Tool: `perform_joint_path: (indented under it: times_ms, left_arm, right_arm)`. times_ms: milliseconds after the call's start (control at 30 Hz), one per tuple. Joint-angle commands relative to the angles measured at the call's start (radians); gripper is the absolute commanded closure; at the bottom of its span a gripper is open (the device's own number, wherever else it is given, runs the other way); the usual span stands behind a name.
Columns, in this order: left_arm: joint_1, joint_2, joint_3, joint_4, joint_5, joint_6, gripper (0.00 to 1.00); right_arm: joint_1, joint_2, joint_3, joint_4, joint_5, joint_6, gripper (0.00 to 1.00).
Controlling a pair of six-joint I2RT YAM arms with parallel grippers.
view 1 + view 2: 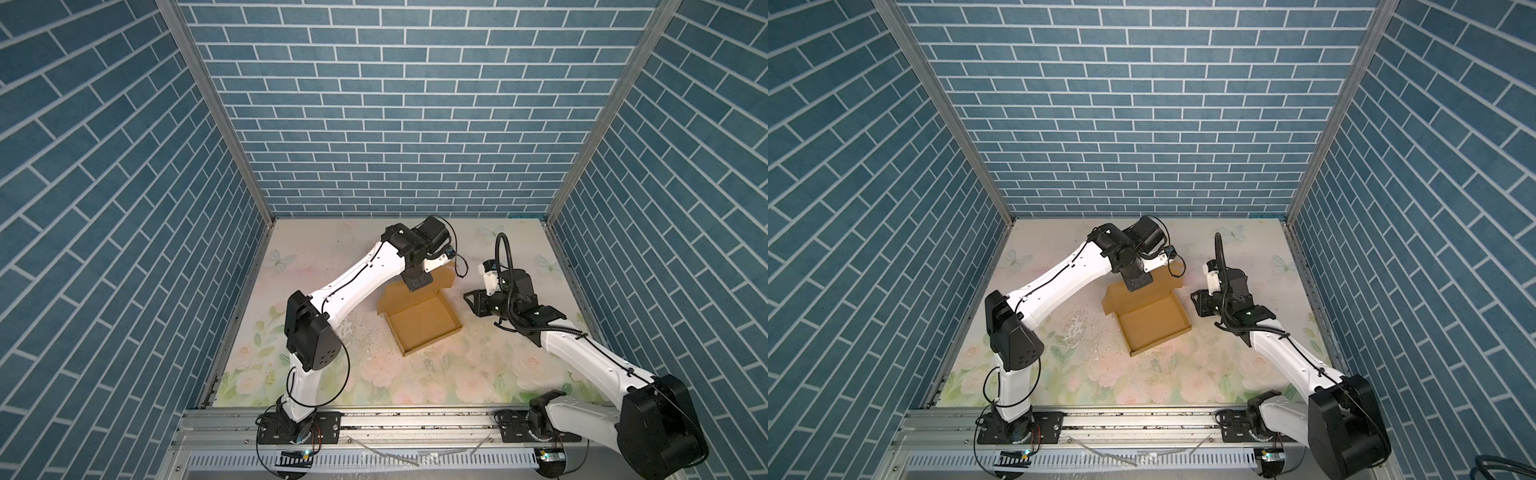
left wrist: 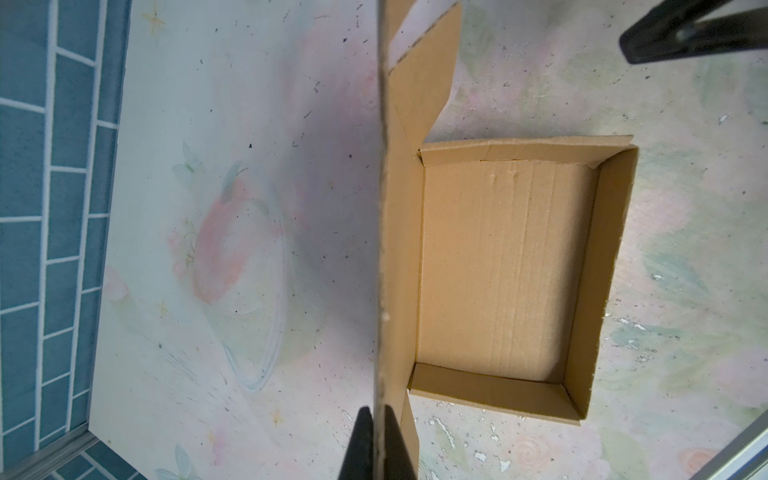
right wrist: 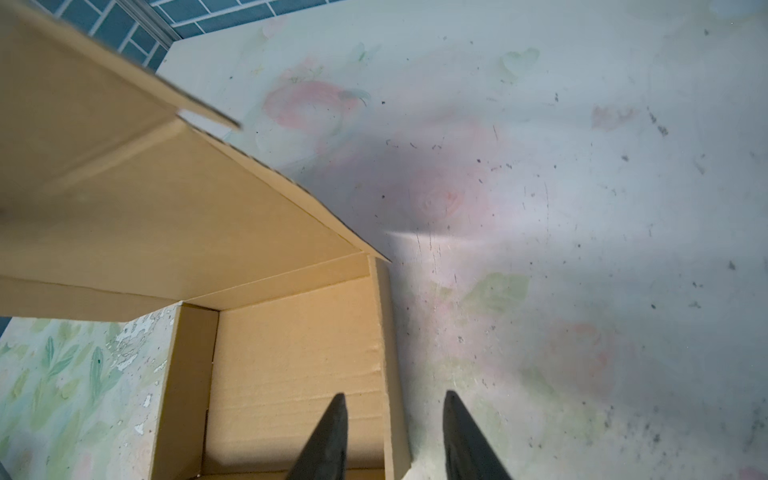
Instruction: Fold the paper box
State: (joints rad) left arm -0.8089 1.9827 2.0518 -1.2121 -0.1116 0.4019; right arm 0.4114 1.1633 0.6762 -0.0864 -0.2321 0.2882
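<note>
The paper box [image 1: 424, 324] [image 1: 1152, 322] is a shallow brown cardboard tray on the table, with its lid flap [image 1: 441, 276] [image 3: 124, 187] raised at the far side. My left gripper [image 1: 417, 286] [image 1: 1138, 282] [image 2: 377, 411] is shut on the lid's free edge [image 2: 386, 208], one finger on each face. The tray's floor [image 2: 498, 270] is bare. My right gripper [image 1: 471, 298] [image 1: 1198, 300] [image 3: 392, 399] is open at the box's right side. In the right wrist view one finger lies over the tray floor [image 3: 291, 353] and the other over the table, with the right wall between them, untouched.
The floral table mat [image 1: 332, 374] is scuffed and speckled around the box. Blue brick-pattern walls [image 1: 395, 124] enclose the back and both sides. An aluminium rail [image 1: 415, 424] carrying both arm bases runs along the front edge.
</note>
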Motion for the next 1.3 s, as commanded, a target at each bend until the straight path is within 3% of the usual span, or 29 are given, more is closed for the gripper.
perform_joint_path:
  times_ms: [0,533,1100,1267]
  left_arm:
    - [0.007,0.018,-0.006,0.021,0.036,0.069,0.99]
    - [0.008,-0.026,-0.072,0.064,0.076,0.058,1.00]
    - [0.008,-0.074,-0.078,0.090,0.084,0.054,1.00]
    - [0.008,-0.082,-0.083,0.101,0.092,0.055,1.00]
  right_arm:
    - [-0.004,0.021,0.073,0.032,-0.017,-0.110,0.58]
    - [-0.005,0.216,0.214,0.086,-0.099,-0.185,0.57]
    - [-0.006,0.231,0.248,0.052,-0.097,-0.228,0.55]
    - [-0.006,0.254,0.264,0.056,-0.128,-0.226,0.61]
